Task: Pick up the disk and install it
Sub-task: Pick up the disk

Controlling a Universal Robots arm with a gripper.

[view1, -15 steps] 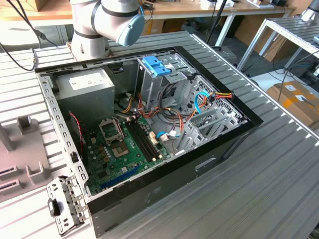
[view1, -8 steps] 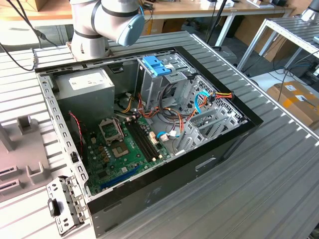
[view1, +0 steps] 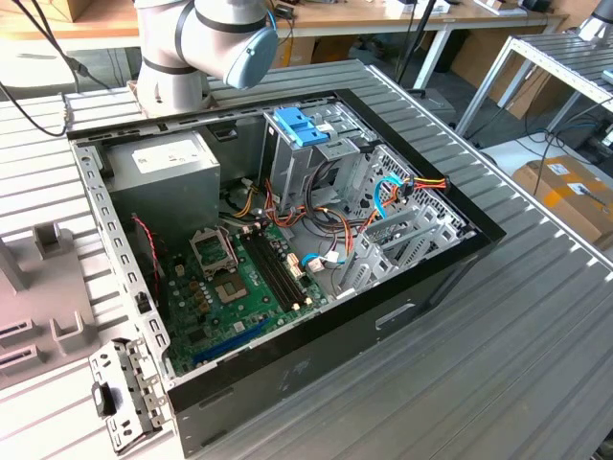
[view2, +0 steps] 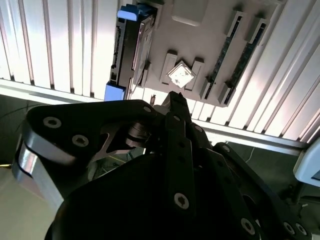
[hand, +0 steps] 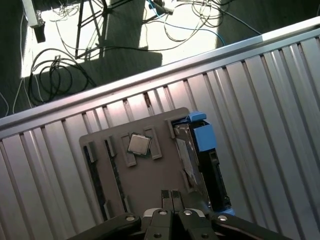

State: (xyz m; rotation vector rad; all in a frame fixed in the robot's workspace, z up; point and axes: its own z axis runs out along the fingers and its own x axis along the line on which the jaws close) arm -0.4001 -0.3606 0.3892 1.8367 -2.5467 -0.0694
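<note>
The fingers (hand: 165, 197) are seen pressed together, empty, above the grey tray (hand: 150, 180); the disk (hand: 204, 142), standing on edge there, is best approached squarely, fingers opened wide

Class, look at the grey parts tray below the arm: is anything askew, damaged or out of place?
Nothing stands out: the disk stands on edge in its slot on the tray, apparently intact.

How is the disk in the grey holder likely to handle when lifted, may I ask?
Probably stiff and heavy for its size: the disk looks like dark metal framed in blue plastic. It seems to stand on edge in the holder, so a sideways push might tip it.
</note>
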